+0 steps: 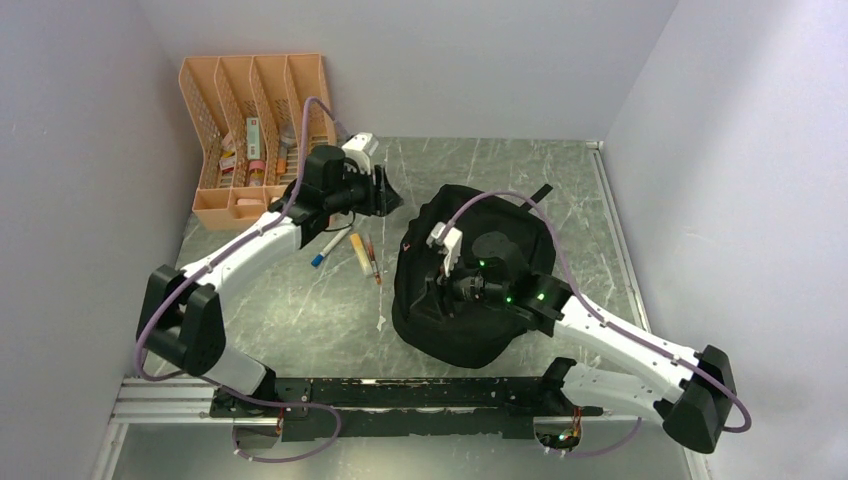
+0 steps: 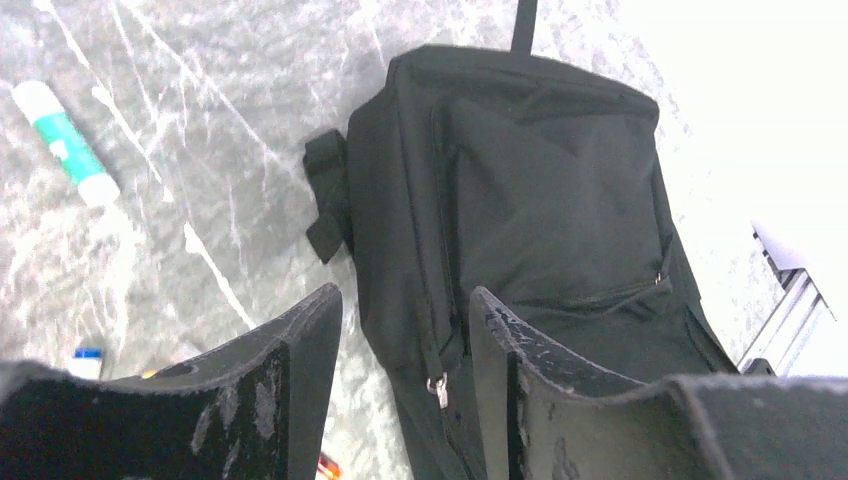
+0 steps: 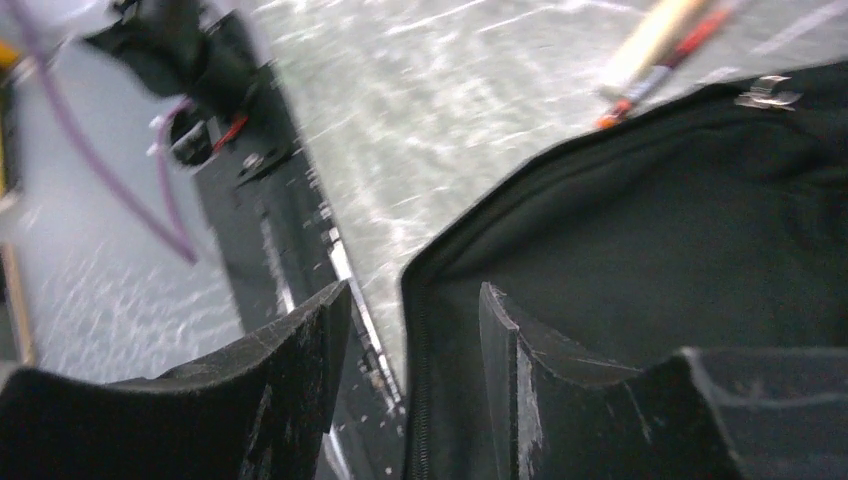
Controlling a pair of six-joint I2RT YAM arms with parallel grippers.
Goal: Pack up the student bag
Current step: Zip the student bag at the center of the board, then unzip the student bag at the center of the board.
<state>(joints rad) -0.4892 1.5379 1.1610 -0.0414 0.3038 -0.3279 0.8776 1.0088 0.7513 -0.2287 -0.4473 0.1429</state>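
Two grippers, both standing with jaws parted, gripping nothing: left gripper [image 2: 405, 305] is hovering above the table [image 1: 300, 310] beside the student bag [image 1: 430, 325]; right gripper [image 3: 415, 300] is hanging over the bag's zipper edge. Bag is lying right of centre, loose pens [image 1: 360, 251] just left of it, orange organiser [image 1: 255, 120] at far-left corner

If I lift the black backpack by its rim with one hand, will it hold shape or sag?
Likely sags: the student bag is soft, creased fabric slumped on the table. Pushed, it would probably bunch or drag rather than slide cleanly. It lies fairly flat, so probably light for its size.
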